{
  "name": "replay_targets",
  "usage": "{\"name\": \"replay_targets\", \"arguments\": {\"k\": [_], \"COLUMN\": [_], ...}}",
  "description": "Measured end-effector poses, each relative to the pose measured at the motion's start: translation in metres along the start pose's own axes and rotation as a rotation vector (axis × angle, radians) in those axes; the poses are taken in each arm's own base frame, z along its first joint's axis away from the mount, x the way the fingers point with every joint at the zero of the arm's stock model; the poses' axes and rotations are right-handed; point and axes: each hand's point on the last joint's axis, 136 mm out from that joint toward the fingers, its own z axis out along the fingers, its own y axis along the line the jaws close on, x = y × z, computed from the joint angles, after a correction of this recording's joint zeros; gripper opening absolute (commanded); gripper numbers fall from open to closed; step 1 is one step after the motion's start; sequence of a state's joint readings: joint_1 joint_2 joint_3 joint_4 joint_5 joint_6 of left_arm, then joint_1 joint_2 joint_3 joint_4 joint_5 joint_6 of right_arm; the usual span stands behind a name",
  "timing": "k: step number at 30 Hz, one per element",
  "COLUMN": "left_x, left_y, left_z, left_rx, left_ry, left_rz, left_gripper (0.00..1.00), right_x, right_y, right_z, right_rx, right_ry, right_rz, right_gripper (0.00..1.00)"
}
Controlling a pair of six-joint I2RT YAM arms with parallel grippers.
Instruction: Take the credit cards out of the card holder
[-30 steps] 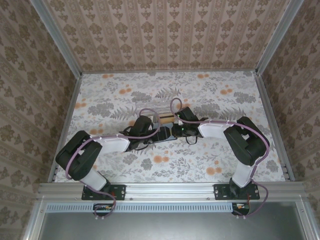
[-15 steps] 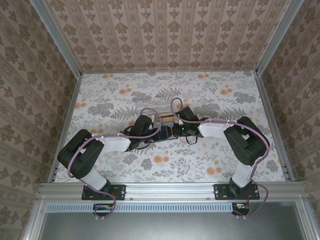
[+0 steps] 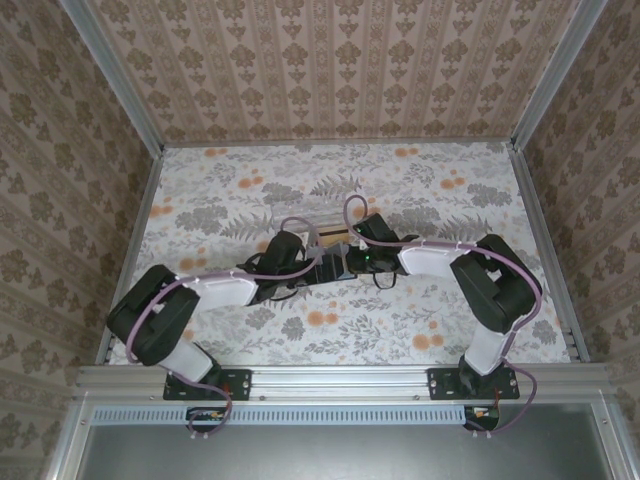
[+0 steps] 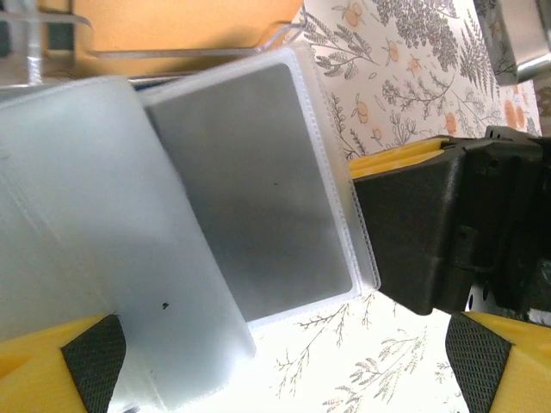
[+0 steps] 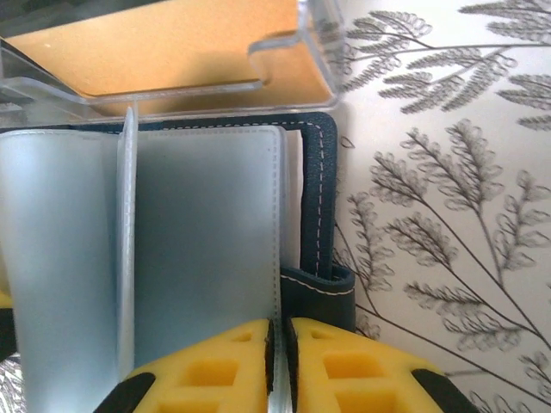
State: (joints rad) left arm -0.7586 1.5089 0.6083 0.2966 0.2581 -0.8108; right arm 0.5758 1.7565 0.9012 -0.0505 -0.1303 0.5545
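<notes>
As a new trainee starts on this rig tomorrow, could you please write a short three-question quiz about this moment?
1. True or false: the card holder lies folded shut.
2. Which gripper pinches the holder by a clear sleeve? A left, B right, C neither.
3. Fill in: the orange card lies in the clear ___ beside the holder.
Key: 1 false. 2 B: the right gripper pinches it, and the left gripper stands open. 3 box.
</notes>
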Motion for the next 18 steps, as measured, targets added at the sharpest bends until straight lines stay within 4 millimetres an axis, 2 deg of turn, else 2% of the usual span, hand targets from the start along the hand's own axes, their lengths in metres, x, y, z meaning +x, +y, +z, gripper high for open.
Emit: {"name": "replay_targets", "arguments": {"k": [6,11,14,18], "left_x": [-0.01,-0.009,-0.004,0.004], "left_y": [0.002,0.008,0.013,0.022], "left_z": [-0.027,-0.029,-0.023,-0.014], "left_rx": [-0.045,-0.073,-0.081,-0.101], "left_ry": [-0.053,-0.048,-0.025,0.012], "left_rz": [0.018,0.024,0.027,0.016], "left_gripper": [0.99,0.87,0.72,0.35], "right_x": [0.0,-0.006,-0.01,-0.013], "right_y": [-0.02,-0.02,-0.019,-0.013], "right_z": [-0.016,-0.024,-0.03,-0.034], "right_rx": [0.055,0.065,0.064,0.038], "right_ry": [-0.011,-0.039,-0.06,-0.071], "right_rz": [0.029,0.033,0.031,0.028], "right_gripper": [0.18,0.18,0.19,0.21]}}
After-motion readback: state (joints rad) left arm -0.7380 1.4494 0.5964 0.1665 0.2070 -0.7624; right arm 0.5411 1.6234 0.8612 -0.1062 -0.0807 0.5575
